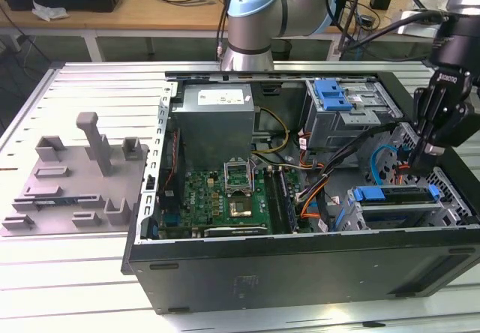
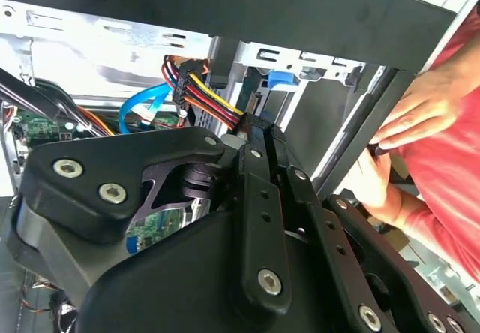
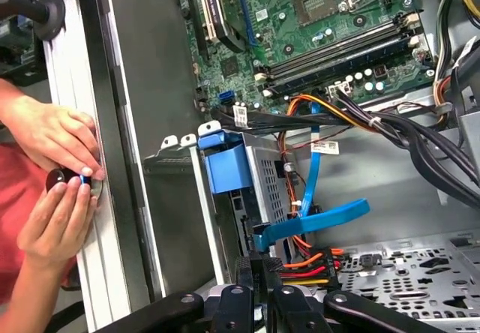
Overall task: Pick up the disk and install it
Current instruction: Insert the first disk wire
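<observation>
Currently, the open computer case (image 1: 300, 277) lies on its side on the slotted metal desk (image 1: 75, 273). Reading the exterior view as a dial centred on the green motherboard (image 1: 225, 198): the grey box with a white sticker (image 1: 217, 115) stands at twelve o'clock, the grey cage with a blue latch (image 1: 337, 100) sits between one and two o'clock, and a grey moulded fixture (image 1: 75, 175) lies on the desk at nine o'clock. The disk (image 1: 397, 196) is at three o'clock, lying in the lower drive bay (image 1: 452, 202). In the first wrist view the disk (image 3: 225, 169) shows blue-edged at the mouth of that bay.

My gripper (image 1: 415, 162) hangs inside the case between two and three o'clock, close above the disk and not holding it. In both wrist views I see the gripper (image 2: 262, 129) (image 3: 259, 262) with its fingers drawn together. The tips are at a bundle of red, yellow and black power leads (image 2: 206, 97) (image 3: 311, 262); whether they pinch the plug I cannot tell. A flat blue cable (image 3: 322, 220) curves just beside those leads. Outside the case wall, a person's hands (image 3: 52, 134) are at the desk's rail, closed around a small dark object (image 3: 58, 178).
</observation>
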Controlling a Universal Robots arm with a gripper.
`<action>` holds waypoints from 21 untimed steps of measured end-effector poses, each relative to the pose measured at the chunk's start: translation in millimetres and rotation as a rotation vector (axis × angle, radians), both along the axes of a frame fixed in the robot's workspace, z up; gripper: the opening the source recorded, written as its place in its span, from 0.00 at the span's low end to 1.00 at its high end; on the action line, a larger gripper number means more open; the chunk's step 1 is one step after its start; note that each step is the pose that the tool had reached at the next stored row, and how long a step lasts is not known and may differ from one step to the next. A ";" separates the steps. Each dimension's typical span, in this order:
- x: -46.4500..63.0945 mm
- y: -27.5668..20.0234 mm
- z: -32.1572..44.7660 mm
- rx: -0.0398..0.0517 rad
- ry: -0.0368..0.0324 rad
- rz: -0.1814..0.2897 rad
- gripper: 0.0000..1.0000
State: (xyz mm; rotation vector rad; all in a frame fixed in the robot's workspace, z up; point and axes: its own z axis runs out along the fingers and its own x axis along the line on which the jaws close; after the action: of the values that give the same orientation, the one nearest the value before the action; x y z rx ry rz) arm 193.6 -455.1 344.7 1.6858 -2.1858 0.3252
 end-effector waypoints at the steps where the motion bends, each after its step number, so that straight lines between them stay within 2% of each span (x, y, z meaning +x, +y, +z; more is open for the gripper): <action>1: -0.3 -1.2 0.0 0.0021 -0.0003 0.001 0.17; 5: -1.4 -6.2 0.0 0.0155 -0.0022 0.008 0.17; 8: -1.9 -8.5 0.0 0.0299 -0.0051 0.013 0.17; 11: -2.8 -10.5 0.1 0.0522 -0.0103 0.018 0.17; 15: -3.5 -11.5 0.0 0.0870 -0.0263 0.021 0.17; 17: -3.9 -12.0 0.0 0.1083 -0.0392 0.024 0.17; 19: -4.6 -12.7 0.1 0.1233 -0.0491 0.025 0.17; 21: -6.1 -13.7 0.4 0.1314 -0.0541 0.026 0.17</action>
State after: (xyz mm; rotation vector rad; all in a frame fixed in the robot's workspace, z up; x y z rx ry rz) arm 187.5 -468.8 345.1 1.7953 -2.2709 0.2412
